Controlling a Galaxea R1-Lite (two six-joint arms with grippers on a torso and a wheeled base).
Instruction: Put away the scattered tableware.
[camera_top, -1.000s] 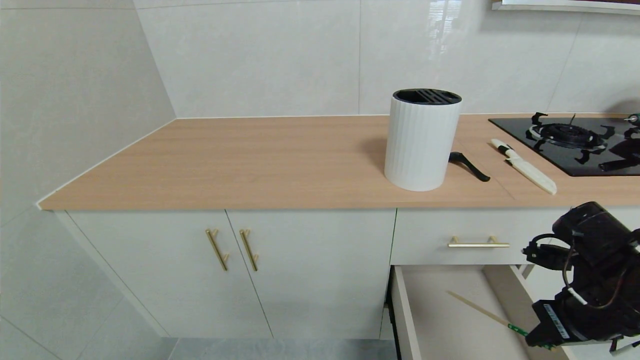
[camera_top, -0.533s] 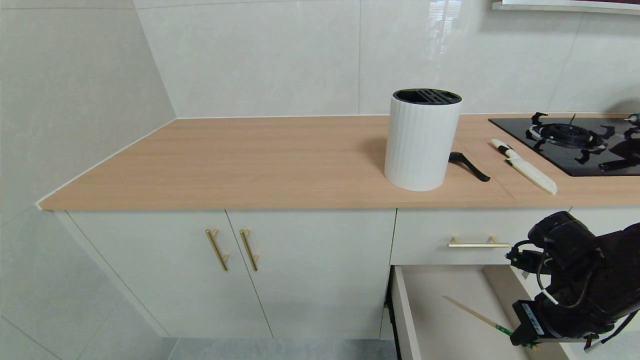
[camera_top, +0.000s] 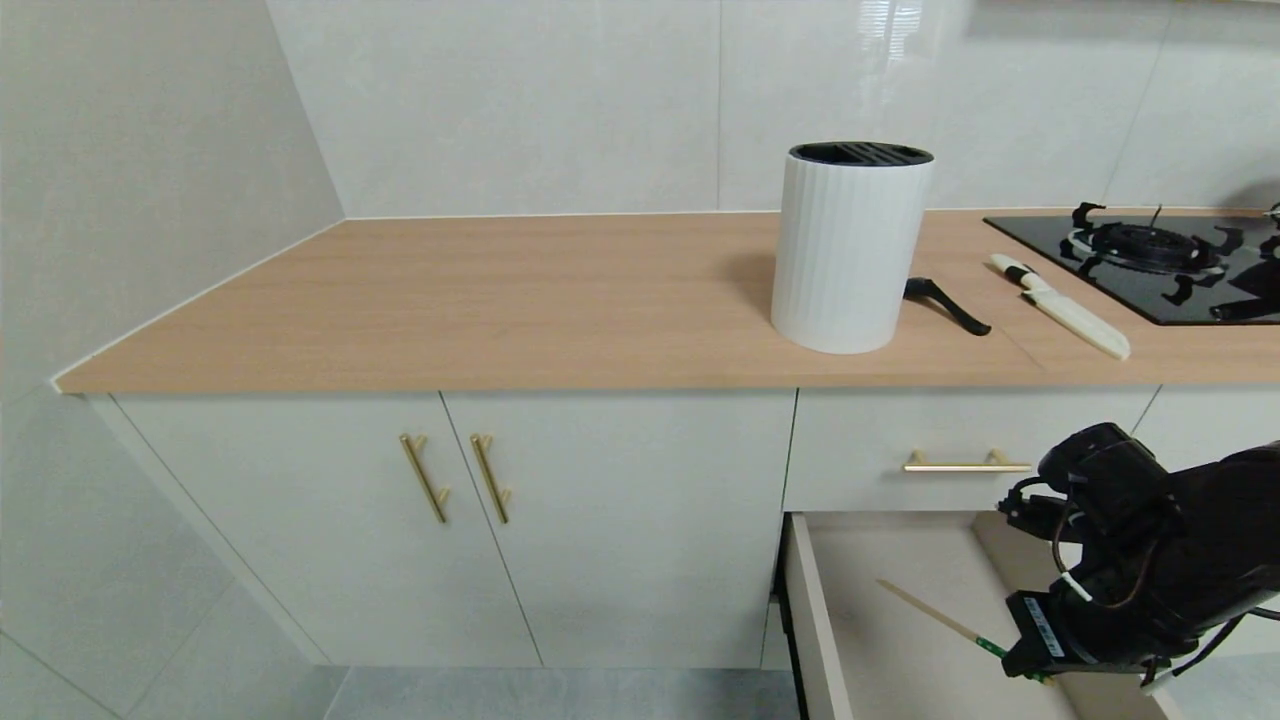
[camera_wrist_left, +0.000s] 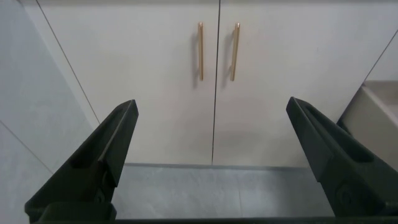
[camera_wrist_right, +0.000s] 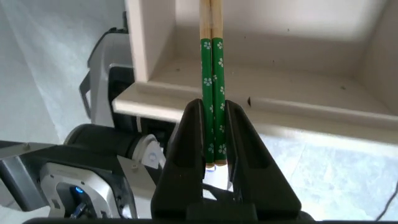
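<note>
Right hand (camera_wrist_right: 212, 118): clamped on chopsticks (camera_wrist_right: 211, 37) by green ends, tips over open drawer (camera_top: 808, 600). Risk: end-held sticks may swivel, clipping drawer wall.

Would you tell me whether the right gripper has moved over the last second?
Yes. Measured against the gold drawer handle, the right gripper, jaws shut on the green-ended wooden chopsticks, has shifted towards the robot's left, over the open white drawer.

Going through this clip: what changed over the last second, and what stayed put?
The right gripper, shut on the chopsticks, has shifted toward the robot's left and lower over the open drawer, without letting go. The head camera tilted, so the whole scene shifted. The white holder, knife and black-handled utensil on the counter stayed put.
</note>
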